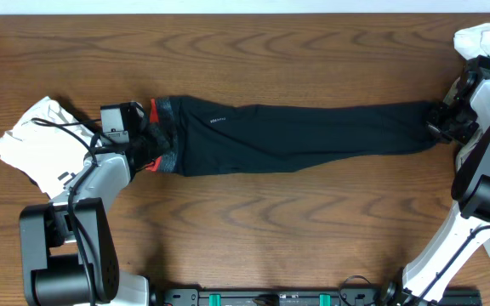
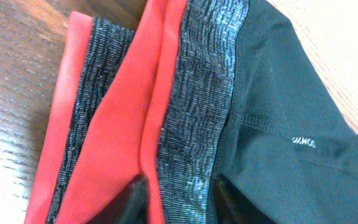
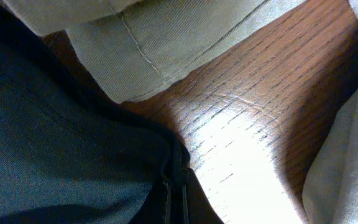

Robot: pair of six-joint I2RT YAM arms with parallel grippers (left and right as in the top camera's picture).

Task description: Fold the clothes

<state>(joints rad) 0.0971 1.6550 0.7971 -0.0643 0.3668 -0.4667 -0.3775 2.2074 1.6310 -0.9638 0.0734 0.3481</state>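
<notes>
Trousers (image 1: 296, 136) lay stretched; right gripper (image 1: 441, 121) pinched the cuff (image 1: 425, 115); left gripper (image 1: 147, 144) at the waistband (image 2: 197, 93), closure unclear, needed to catch both layers

a tiny white wordmark (image 2: 303, 142) is printed on the black trousers (image 2: 291, 74), just past the grey waistband (image 2: 197, 112), ahead and right of the left gripper (image 1: 149, 146); its letters are too blurred to read.
</notes>
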